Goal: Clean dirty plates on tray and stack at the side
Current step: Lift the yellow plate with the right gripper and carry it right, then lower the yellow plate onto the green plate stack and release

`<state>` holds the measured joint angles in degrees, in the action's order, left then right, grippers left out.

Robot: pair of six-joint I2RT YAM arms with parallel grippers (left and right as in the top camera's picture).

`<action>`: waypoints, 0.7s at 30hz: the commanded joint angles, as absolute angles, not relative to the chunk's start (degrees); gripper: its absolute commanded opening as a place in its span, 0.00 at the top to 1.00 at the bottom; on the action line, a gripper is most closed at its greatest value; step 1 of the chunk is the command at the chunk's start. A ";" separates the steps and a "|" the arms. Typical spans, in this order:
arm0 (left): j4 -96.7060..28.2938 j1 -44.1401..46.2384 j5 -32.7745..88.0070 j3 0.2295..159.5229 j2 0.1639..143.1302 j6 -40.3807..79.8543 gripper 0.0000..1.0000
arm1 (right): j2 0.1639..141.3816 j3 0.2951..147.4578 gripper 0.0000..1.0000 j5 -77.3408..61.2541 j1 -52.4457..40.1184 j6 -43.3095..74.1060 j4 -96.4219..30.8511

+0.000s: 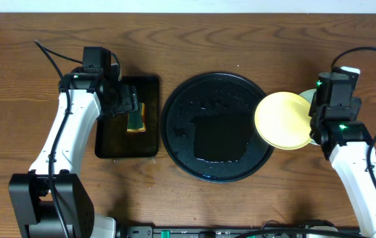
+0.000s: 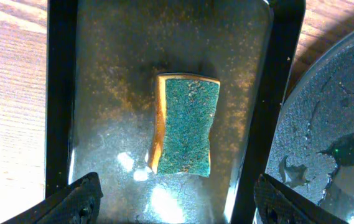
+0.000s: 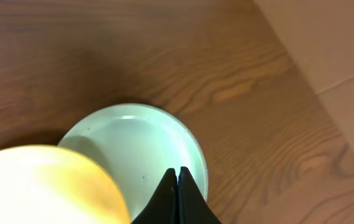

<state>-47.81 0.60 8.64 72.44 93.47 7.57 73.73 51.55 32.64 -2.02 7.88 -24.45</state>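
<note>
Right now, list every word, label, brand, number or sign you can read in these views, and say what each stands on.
No text can be read in any view.
The sponge, rectangular tray, round tray, yellow plate and mint plate are plain, with no print.
On the dark strip at the overhead view's bottom edge, any marks are too small to read.

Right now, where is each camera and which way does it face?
Overhead: above the wooden table, facing down; left arm, right arm show.
Left wrist: down onto green-topped sponge in rectangular black tray; open fingertips show.
Right wrist: down onto pale mint round plate; shut fingers show.
Shared: overhead and right wrist both show pale yellow round plate.
</note>
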 commanded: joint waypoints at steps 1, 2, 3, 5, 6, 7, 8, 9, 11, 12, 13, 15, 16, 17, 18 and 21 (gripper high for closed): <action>-47.94 0.69 8.51 72.23 92.58 8.10 0.21 | 73.52 52.49 0.99 24.97 -0.71 10.31 -25.43; -47.94 0.69 8.51 72.23 92.58 8.10 0.21 | 73.52 52.47 0.97 23.62 -0.56 11.66 -25.91; -47.94 0.69 8.51 72.23 92.58 8.10 0.21 | 73.54 52.47 0.95 21.65 -0.47 12.73 -26.28; -47.94 0.69 8.51 72.23 92.58 8.10 0.21 | 73.89 52.38 0.92 16.69 -0.45 12.82 -26.96; -47.97 0.69 8.51 72.23 92.58 8.10 0.21 | 74.17 52.38 0.93 15.35 -0.45 12.82 -27.73; -47.97 0.69 8.51 72.23 92.58 8.10 0.21 | 74.65 52.36 0.95 14.66 -0.45 12.84 -28.71; -47.97 0.69 8.51 72.23 92.58 8.10 0.21 | 75.31 52.31 0.99 14.72 -0.45 12.88 -29.56; -47.97 0.69 8.51 72.23 92.58 8.10 0.21 | 76.14 52.10 0.99 14.72 -0.43 12.86 -29.85; -47.97 0.69 8.51 72.23 92.58 8.10 0.21 | 78.17 51.48 0.99 14.76 -0.32 12.84 -29.56; -47.97 0.69 8.51 72.23 92.58 8.10 0.21 | 79.20 51.31 0.99 14.79 -0.21 12.84 -29.34; -47.97 0.69 8.51 72.23 92.58 8.10 0.21 | 80.60 51.24 0.99 14.74 0.10 12.88 -29.12; -47.97 0.69 8.51 72.23 92.58 8.10 0.21 | 83.40 51.24 0.99 14.74 0.80 12.88 -28.05; -47.97 0.69 8.51 72.23 92.58 8.10 0.21 | 84.66 51.24 0.99 14.74 1.17 12.88 -27.33; -47.97 0.69 8.51 72.23 92.58 8.10 0.21 | 85.91 51.24 0.99 14.76 1.52 12.84 -26.63; -47.97 0.69 8.51 72.23 92.58 8.10 0.21 | 86.91 51.24 0.99 14.76 1.93 12.84 -26.11; -47.97 0.69 8.51 72.23 92.58 8.10 0.21 | 89.80 51.24 0.99 14.74 3.70 13.21 -25.10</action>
